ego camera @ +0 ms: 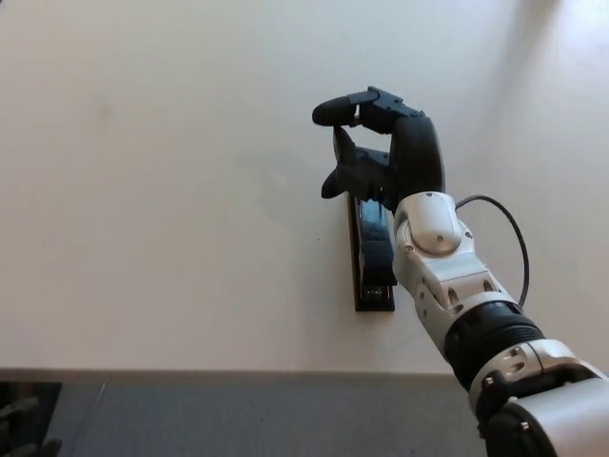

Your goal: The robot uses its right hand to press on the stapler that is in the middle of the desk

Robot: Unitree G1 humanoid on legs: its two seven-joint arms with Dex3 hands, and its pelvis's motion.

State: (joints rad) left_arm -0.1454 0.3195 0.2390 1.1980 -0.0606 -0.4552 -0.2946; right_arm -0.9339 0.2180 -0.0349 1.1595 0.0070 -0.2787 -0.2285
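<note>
Head view: black stapler lying lengthwise just right of frame centre on the white desk, right hand over its far end, fingers curled apart, holding nothing; likely rigid, springy, best pressed on the top arm's front.

Plain off-white desk across most of the frame, unpatterned, faintly cooler toward the upper right; grey floor strip along the bottom edge. Glossy black stapler at centre, with a bluish sheen on top. Matte black right hand just above it. Forearm shell white with silver-grey screws, then a black ribbed band, then pale grey at lower right; thin black cable beside it
</note>
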